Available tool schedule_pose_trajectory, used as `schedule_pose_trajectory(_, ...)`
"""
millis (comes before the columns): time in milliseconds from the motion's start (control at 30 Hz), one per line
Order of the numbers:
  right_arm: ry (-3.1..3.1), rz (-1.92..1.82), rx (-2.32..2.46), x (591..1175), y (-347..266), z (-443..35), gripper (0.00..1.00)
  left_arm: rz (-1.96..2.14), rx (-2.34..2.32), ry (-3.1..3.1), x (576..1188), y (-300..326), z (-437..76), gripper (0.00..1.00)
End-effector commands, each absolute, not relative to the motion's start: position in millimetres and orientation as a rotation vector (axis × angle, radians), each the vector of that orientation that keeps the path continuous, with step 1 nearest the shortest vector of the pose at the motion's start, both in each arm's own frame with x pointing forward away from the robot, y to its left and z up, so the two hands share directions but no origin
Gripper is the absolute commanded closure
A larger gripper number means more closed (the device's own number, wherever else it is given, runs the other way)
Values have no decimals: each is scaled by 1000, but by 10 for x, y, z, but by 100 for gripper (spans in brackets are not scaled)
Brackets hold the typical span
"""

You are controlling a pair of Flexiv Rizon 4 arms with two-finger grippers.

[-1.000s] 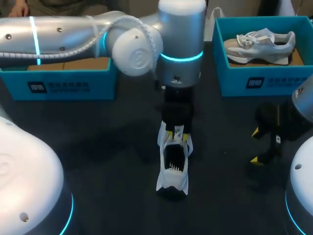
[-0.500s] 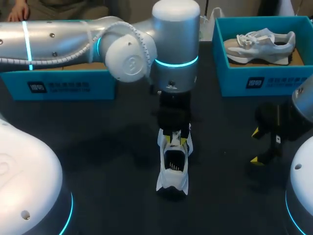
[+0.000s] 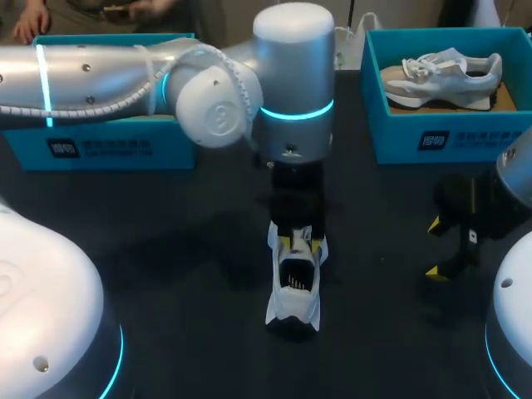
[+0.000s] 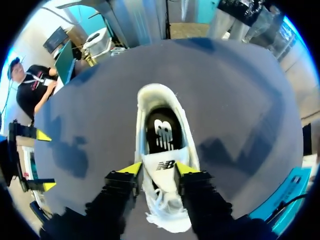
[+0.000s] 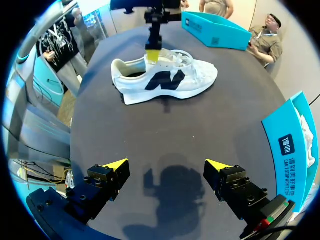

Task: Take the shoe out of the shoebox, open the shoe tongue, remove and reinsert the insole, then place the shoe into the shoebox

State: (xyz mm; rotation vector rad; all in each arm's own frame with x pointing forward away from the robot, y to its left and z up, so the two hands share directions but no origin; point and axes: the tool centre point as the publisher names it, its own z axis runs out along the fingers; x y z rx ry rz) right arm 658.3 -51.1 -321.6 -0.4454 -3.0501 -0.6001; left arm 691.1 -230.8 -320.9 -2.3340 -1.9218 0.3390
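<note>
A white shoe (image 3: 293, 287) with a dark side logo stands upright on the dark table, heel toward me. My left gripper (image 3: 298, 241) hangs over its laces. In the left wrist view the gripper (image 4: 158, 169) has its yellow fingertips (image 4: 131, 169) against both edges of the raised tongue (image 4: 161, 164), shut on it. The black insole (image 4: 162, 132) shows inside the shoe (image 4: 150, 95). My right gripper (image 5: 167, 167) stands open and holds nothing, well short of the shoe (image 5: 165, 80), at the table's right (image 3: 433, 248).
A blue shoebox (image 3: 432, 137) at the back right holds another pale shoe (image 3: 440, 71). A second blue box (image 3: 108, 145) stands at the back left, behind my left arm. Bare dark table lies between my right gripper and the shoe.
My left arm's wrist has shifted slightly left, and its gripper has come closer to me with the tongue and widened a little. The right arm has not moved.
</note>
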Motion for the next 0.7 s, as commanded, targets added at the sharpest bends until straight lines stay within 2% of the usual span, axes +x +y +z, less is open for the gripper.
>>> schedule_pose_trajectory(33,-3053,-597,-448,6568,-506,-3213,0,381,-2222,-2038,6819,-2030,-2857,0)
schedule_pose_trajectory(167,-3053,-597,-448,6568,-506,-3213,0,397,-1995,-2158,6666,-1921,-2801,0)
schedule_pose_trajectory(533,-3053,-597,-448,6568,-506,-3213,0,397,-1995,-2158,6666,-1921,-2801,0)
schedule_pose_trajectory(700,-3053,-597,-448,6568,-506,-3213,0,324,-1697,-2378,6411,-1837,-2766,0)
